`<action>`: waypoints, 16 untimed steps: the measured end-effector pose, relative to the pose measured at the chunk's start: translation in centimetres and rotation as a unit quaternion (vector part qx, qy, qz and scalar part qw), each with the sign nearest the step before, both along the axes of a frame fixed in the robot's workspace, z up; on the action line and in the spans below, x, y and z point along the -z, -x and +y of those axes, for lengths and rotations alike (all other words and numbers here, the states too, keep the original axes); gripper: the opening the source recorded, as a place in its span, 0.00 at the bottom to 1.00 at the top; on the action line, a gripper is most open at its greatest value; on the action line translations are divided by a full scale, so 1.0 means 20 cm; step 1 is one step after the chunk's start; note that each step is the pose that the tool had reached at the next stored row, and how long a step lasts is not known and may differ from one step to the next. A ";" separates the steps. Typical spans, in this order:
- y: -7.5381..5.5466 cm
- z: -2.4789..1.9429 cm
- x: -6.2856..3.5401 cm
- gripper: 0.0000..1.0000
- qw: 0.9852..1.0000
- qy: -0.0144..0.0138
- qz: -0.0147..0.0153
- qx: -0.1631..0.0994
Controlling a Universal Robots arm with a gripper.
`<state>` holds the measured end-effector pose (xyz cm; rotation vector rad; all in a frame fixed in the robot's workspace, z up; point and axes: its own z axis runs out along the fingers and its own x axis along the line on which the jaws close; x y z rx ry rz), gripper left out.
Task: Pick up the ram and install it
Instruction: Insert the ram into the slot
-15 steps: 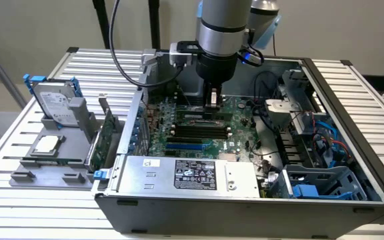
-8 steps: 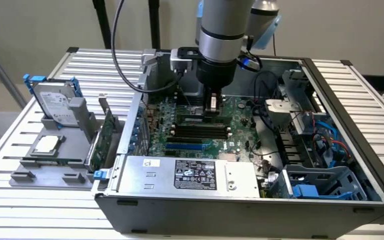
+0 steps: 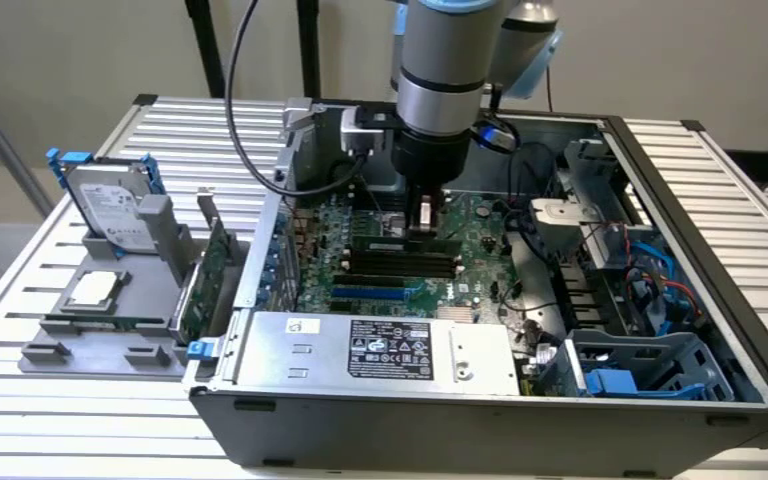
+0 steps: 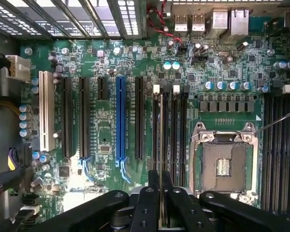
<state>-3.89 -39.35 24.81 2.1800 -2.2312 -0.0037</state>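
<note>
the wrist view shows the gripper (image 4: pixel 160 176) pinching the ram (image 4: pixel 160 137) edge-on, a thin strip lined up along the black memory slots (image 4: pixel 178 130) beside the open processor socket (image 4: pixel 224 166). the exterior view instead shows the arm reaching down into the computer case (image 3: pixel 491 420), gripper (image 3: pixel 424 228) low over the motherboard (image 3: pixel 478 225), and a hard drive (image 3: pixel 107 205) and expansion card (image 3: pixel 204 285) standing outside. whether the ram is seated in a slot cannot be told.
</note>
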 end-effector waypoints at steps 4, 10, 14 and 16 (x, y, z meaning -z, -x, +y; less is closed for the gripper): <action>0.00 0.001 0.028 0.00 1.000 0.004 0.000 -0.003; 0.00 0.003 0.066 0.00 1.000 0.013 0.000 -0.005; 0.00 0.008 0.084 0.00 1.000 0.015 0.000 -0.005; 0.00 0.012 0.089 0.00 1.000 0.015 0.000 -0.005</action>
